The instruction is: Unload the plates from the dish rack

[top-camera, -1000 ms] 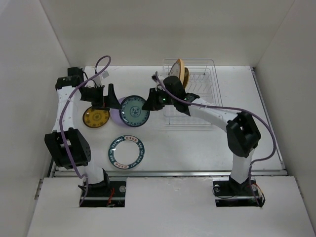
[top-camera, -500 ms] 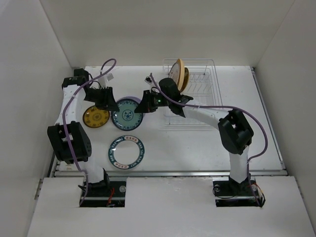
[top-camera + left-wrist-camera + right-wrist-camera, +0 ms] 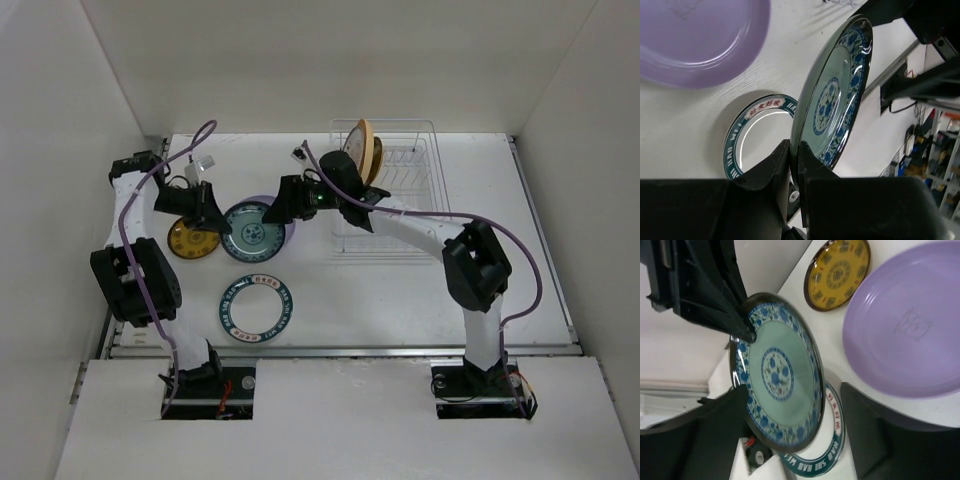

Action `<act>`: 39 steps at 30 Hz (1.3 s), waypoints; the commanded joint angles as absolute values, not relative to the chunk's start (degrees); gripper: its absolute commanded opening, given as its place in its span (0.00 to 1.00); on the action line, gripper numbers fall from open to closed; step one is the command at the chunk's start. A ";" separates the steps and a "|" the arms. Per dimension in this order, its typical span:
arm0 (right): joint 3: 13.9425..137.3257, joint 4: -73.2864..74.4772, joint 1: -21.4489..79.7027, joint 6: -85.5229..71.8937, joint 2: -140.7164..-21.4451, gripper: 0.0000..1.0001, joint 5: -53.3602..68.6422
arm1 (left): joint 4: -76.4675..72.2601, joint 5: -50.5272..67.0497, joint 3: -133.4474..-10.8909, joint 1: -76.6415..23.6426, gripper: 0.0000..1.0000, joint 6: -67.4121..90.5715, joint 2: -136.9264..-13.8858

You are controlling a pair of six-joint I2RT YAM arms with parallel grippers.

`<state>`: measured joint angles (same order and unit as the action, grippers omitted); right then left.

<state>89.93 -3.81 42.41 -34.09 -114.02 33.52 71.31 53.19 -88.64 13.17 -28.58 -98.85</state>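
A pale green plate with a blue floral rim (image 3: 250, 232) hangs tilted over the lavender plate (image 3: 289, 236). My left gripper (image 3: 212, 222) is shut on its left rim; the left wrist view shows the plate (image 3: 835, 95) pinched edge-on between the black fingers (image 3: 765, 167). My right gripper (image 3: 281, 204) stands open at the plate's right edge, with its fingers (image 3: 867, 430) spread wide on both sides of the plate (image 3: 777, 385) and not touching it. The dish rack (image 3: 420, 165) at the back right holds an upright pale orange plate (image 3: 360, 148).
A yellow-and-brown plate (image 3: 193, 240) lies flat at the left, also seen as the yellow plate (image 3: 837, 272). A white plate with a teal rim (image 3: 256, 307) lies near the front, below the held plate (image 3: 752, 130). White walls enclose the table.
My left gripper has shut on the floral plate's rim, and my right gripper has opened and let it go. The plate has moved left, away from the rack.
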 commanded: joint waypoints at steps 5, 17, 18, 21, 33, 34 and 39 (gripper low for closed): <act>96.94 4.20 42.80 -33.75 -113.03 0.87 17.10 | 68.14 49.51 -90.09 23.89 0.00 -21.11 -98.35; 90.10 9.32 43.33 -30.06 -98.89 0.88 6.15 | 49.66 31.73 -88.15 33.22 0.00 -3.60 -103.88; 90.09 9.32 43.33 -29.45 -98.35 0.88 6.15 | 49.66 31.73 -89.55 33.22 0.00 -2.91 -105.97; 88.68 9.32 43.33 -29.44 -96.95 0.88 5.63 | 49.66 31.21 -90.88 33.22 0.09 -2.37 -110.11; 88.24 11.86 43.33 -28.39 -95.19 0.88 5.10 | 49.66 26.55 -89.74 30.85 0.74 -4.83 -108.90; 88.24 12.91 43.33 -28.39 -94.40 0.88 3.01 | 49.66 26.54 -89.74 30.85 0.75 -5.53 -108.20; 94.47 24.59 42.80 -29.97 -93.69 0.92 -13.42 | 49.66 25.31 -86.06 30.85 0.77 -7.46 -100.75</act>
